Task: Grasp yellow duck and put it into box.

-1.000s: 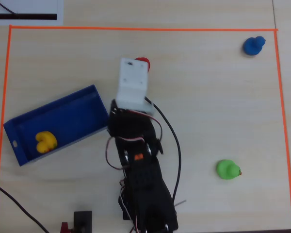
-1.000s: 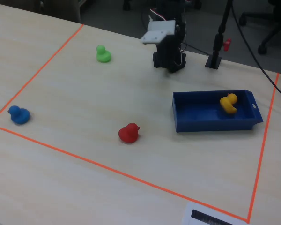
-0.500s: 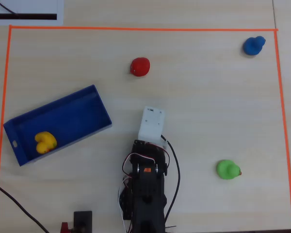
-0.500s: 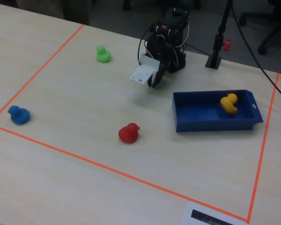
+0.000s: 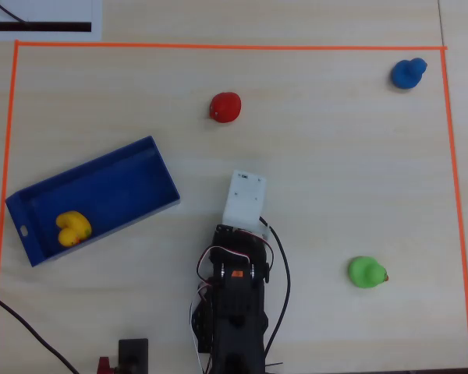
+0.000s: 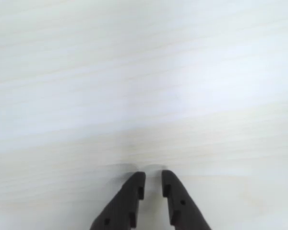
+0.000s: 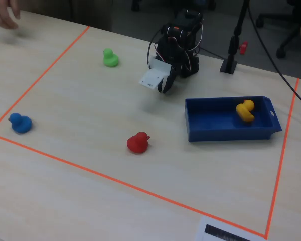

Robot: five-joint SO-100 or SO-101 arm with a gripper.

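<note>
The yellow duck point(image 5: 72, 227) lies inside the dark-blue box point(image 5: 117, 191), near its slotted end; in the fixed view the duck point(image 7: 245, 110) sits at the right end of the box point(image 7: 226, 134). My gripper point(image 6: 153, 178) is empty over bare table, its jaws drawn together with only a narrow slit between them. In the fixed view the gripper point(image 7: 164, 89) hangs folded back near the arm's base, left of the box. In the overhead view the white wrist mount point(image 5: 246, 199) hides the fingers.
A red duck point(image 5: 225, 107), a green duck point(image 5: 366, 273) and a blue duck point(image 5: 407, 73) stand apart on the table. Orange tape point(image 5: 218, 46) frames the work area. A black stand point(image 7: 231, 63) is behind the box. A person's hand point(image 7: 5, 12) shows at the far left corner.
</note>
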